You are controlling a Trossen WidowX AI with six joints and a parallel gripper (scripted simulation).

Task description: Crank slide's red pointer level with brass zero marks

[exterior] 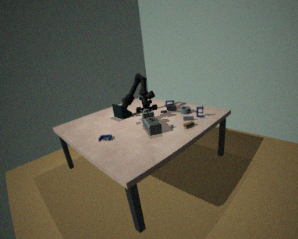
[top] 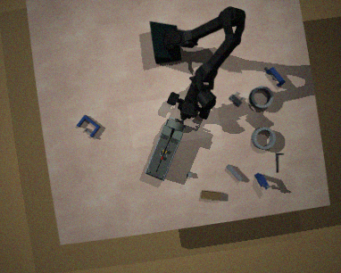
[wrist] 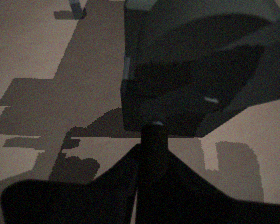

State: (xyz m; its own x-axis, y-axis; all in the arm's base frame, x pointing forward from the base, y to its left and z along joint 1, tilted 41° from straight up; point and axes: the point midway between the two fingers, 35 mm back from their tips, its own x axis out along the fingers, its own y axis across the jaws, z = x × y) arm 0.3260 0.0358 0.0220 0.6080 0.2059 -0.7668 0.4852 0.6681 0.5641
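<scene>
The grey crank machine (top: 174, 144) (exterior: 153, 127) (wrist: 156, 55) is a long box with a slot along its top, lying slanted in the top view. A small red pointer (top: 162, 158) shows at the slot, close to yellowish brass marks (top: 163, 153); whether they are level is too small to tell. My gripper (top: 183, 118) (wrist: 149, 150) is at the machine's crank end. It is shut on the dark upright crank handle (wrist: 154, 135), whose top sticks out between the fingertips in the wrist view. The crank arm is mostly hidden in shadow.
Right of the machine in the top view are two grey rings (top: 252, 99) (top: 254, 139), a hex key (top: 278, 163), a grey block (top: 235, 172), a brown block (top: 213, 195) and blue clamps (top: 278, 78) (top: 261, 180). Another blue clamp (top: 92, 121) (exterior: 105, 136) lies to the left.
</scene>
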